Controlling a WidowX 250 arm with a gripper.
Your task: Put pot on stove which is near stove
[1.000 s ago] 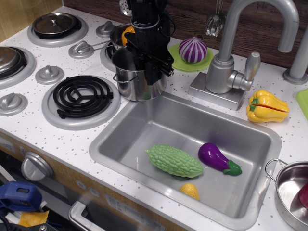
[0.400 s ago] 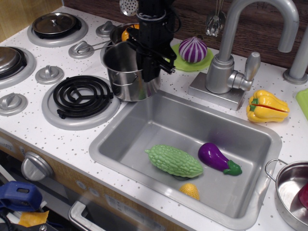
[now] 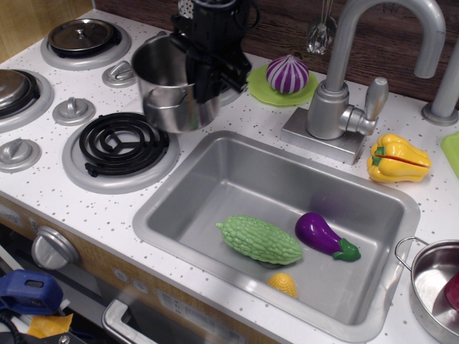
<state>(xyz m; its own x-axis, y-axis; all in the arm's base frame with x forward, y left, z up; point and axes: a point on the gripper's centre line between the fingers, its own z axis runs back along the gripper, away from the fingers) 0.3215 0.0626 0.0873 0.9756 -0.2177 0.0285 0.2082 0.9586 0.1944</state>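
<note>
Gripper [image 3: 203, 68]: clamped on pot [image 3: 166, 86] rim; pot has risen and shifted left since a second ago. Stove [image 3: 120, 147]: below-left of it; you lower next.

Upper centre of the frame: the black claw [image 3: 203, 68] grips the pot [image 3: 170, 86] by its rim, beside the coil stove [image 3: 120, 147].

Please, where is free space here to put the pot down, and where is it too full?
The coil burner, left of the sink, is bare, and the gripper holds the pot just behind it. The sink floor is crowded: green gourd, eggplant, corn.
</note>
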